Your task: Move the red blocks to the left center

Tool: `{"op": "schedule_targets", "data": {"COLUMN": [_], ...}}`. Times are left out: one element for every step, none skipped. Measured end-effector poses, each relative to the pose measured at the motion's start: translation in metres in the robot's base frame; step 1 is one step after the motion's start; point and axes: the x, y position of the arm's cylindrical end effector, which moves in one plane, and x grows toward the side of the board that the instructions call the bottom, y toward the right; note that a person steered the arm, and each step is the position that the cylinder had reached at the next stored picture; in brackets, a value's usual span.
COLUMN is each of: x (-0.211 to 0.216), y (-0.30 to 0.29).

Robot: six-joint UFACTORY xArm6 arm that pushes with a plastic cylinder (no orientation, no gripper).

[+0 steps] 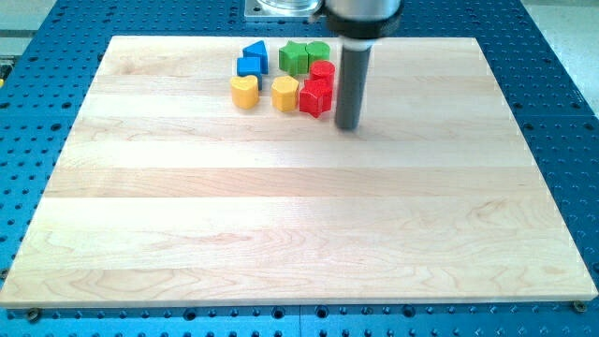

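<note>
Two red blocks sit near the view's top centre of the wooden board: a red round block and, just below it, a red star-like block. My tip is on the board just to the right of the red star-like block, slightly below it, with a small gap. The dark rod rises from the tip to the view's top edge.
To the left of the red blocks are a yellow hexagon block and a yellow heart block. Above them are a blue triangle block, a blue block, and two green blocks.
</note>
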Motion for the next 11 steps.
{"op": "schedule_targets", "data": {"x": [-0.052, -0.086, -0.095, -0.095, -0.100, -0.100, -0.100, -0.079, -0.030, -0.006, -0.017], "y": [0.025, 0.021, 0.021, 0.017, 0.010, 0.005, -0.015, -0.035, -0.035, -0.037, -0.001]}}
